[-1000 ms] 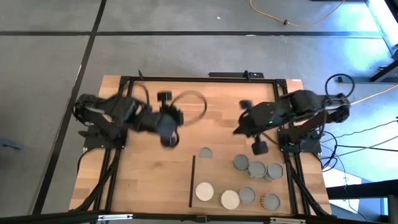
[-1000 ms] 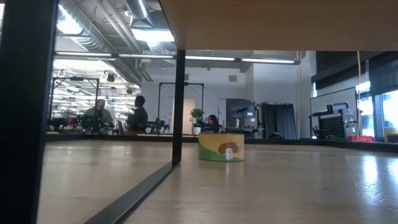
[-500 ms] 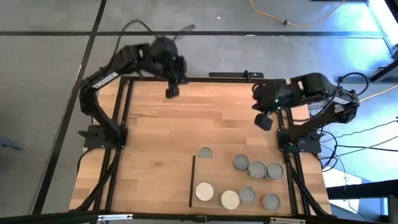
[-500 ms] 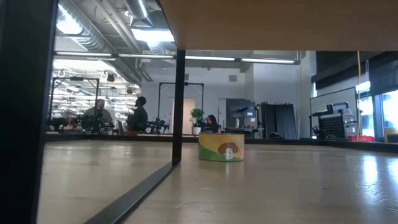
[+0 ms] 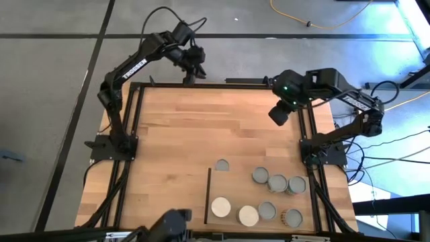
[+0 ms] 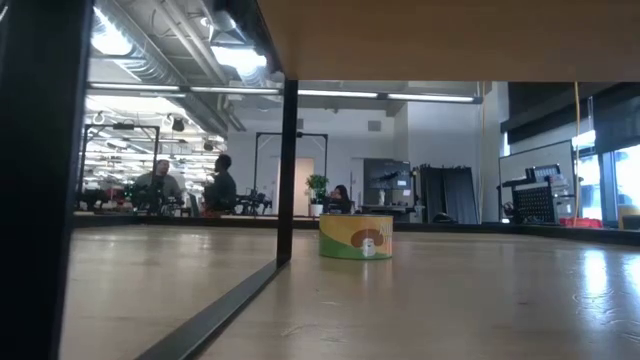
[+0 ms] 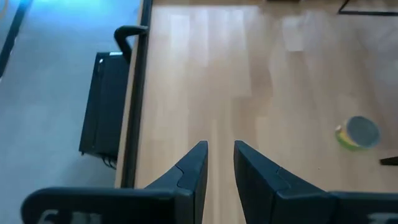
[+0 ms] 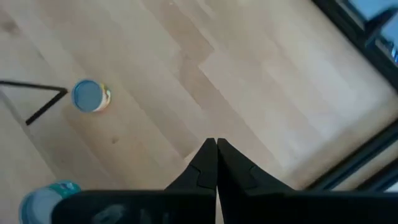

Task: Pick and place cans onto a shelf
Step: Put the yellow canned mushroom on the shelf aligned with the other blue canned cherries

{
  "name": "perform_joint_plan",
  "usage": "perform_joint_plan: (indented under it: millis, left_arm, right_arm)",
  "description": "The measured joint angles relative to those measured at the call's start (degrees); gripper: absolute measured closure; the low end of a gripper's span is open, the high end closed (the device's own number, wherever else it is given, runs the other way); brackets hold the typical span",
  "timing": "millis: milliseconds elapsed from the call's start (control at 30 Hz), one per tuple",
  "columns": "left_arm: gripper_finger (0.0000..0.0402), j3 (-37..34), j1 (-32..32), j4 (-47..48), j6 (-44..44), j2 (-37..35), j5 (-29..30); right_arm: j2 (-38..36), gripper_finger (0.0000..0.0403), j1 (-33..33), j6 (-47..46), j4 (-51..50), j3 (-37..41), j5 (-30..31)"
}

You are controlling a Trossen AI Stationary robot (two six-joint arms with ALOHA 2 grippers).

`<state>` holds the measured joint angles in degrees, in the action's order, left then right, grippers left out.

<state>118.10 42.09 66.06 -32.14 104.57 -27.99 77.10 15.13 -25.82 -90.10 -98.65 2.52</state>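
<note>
Several cans stand at the table's near right: a green-yellow one (image 5: 222,165) (image 6: 356,237) (image 7: 357,132) (image 8: 89,95) stands alone beside the far end of the shelf's dark edge strip (image 5: 207,195). The others (image 5: 277,182) cluster on the pale shelf (image 5: 235,188), two of them white-topped (image 5: 221,207). My left gripper (image 5: 190,72) (image 7: 219,149) hangs over the table's far edge, its fingers a little apart with nothing between them. My right gripper (image 5: 279,114) (image 8: 216,146) hangs shut and empty above the far right of the table, well clear of the cans.
A black frame rail (image 5: 215,84) runs round the tabletop. Bare planks (image 5: 168,148) stretch over the left and middle of the table. A dark shape (image 5: 171,222) shows at the near edge. In the low view a wooden board (image 6: 450,40) and a dark post (image 6: 287,170) stand close.
My left gripper has swung from over the table's middle left out to its far edge, turning as it went. My right gripper has drawn back from above the cans toward the far right, rolling about its own line. Both have stayed empty; the cans have not moved.
</note>
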Motion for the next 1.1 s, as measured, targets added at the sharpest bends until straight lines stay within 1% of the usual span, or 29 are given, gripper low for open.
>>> perform_joint_plan:
  millis: [100,200,267,333,433,533,633,700,867,1000,1067,1100]
  left_arm:
    - [0.0331,0.0,1.23,-0.15,-1.2,1.4,-0.54]
    - [0.0331,0.0,1.92,-0.15,-1.52,1.95,-1.44]
    - [0.0331,0.0,1.93,-0.15,-1.55,1.93,-1.64]
    - [0.0331,0.0,1.9,-0.02,-1.58,1.93,-1.62]
    - [0.0331,0.0,1.88,0.78,-2.11,1.86,-1.68]
    - [0.0331,0.0,1.88,1.45,-2.76,1.86,-1.73]
    - [0.0331,0.0,1.26,2.12,-2.35,1.86,-1.11]
    - [0.0331,0.0,0.17,2.03,-1.09,1.85,0.46]
    - [0.0331,0.0,-2.5,1.89,-0.88,1.86,1.86]
    - [0.033,0.02,-5.49,1.12,1.21,2.28,2.24]
    - [0.033,0.02,-6.78,1.28,1.62,2.41,5.02]
    - [0.033,0.02,-7.41,1.41,1.6,2.39,8.04]
  right_arm:
    - [-0.07,0.0402,2.73,-1.47,0.16,2.55,-1.74]
    - [-0.02,0.0402,4.96,-2.29,0.14,6.17,-5.78]
    - [-0.02,0.0402,5.99,-0.22,0.12,8.95,-9.03]
    - [-0.02,0.0402,6.61,3.83,1.26,12.12,-12.34]
    - [-0.02,0.0402,7.06,8.97,7.04,16.66,-17.86]
    - [-0.02,0.0397,7.15,10.86,15.27,20.23,-21.51]
    - [0.07,0.0385,7.15,11.31,19.85,21.77,-21.72]
    - [0.04,0.0381,7.15,12.25,21.73,21.79,-21.21]
    - [0.0,0.0378,7.15,12.95,21.86,20.1,-17.79]
    - [0.0,0.0378,7.15,14.35,21.84,19.27,-17.15]
    - [0.0,0.0378,7.15,15.76,21.89,19.24,-17.18]
    - [0.0,0.0378,7.15,16.18,21.99,19.24,-17.15]
